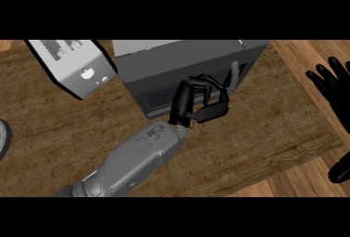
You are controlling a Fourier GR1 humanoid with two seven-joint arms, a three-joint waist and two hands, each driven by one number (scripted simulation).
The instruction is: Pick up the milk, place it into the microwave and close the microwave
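Head view, looking steeply down at a brown wood-grain counter (61, 139). A dark grey box-shaped microwave (184, 65) stands at the far middle, its door shut, with a separate light grey box at the far left. One grey forearm (130, 164) comes in from the near edge, left of centre, and ends in a black left hand (202, 99) right in front of the microwave's closed door. Its fingers are curled as if closed round something, but the hand hides whatever is inside, so I cannot tell what it holds, if anything. No milk shows anywhere on the counter; it may be in that hand or already in the oven. At the right edge a black right hand (331, 85) rests open, fingers straight and pointing away. A curved grey rim (3, 136) peeks in at the left edge.

Judging from the task, a milk carton is likely light, stiff-sided and a little crushable, best held round its middle, upright, so it clears the opening
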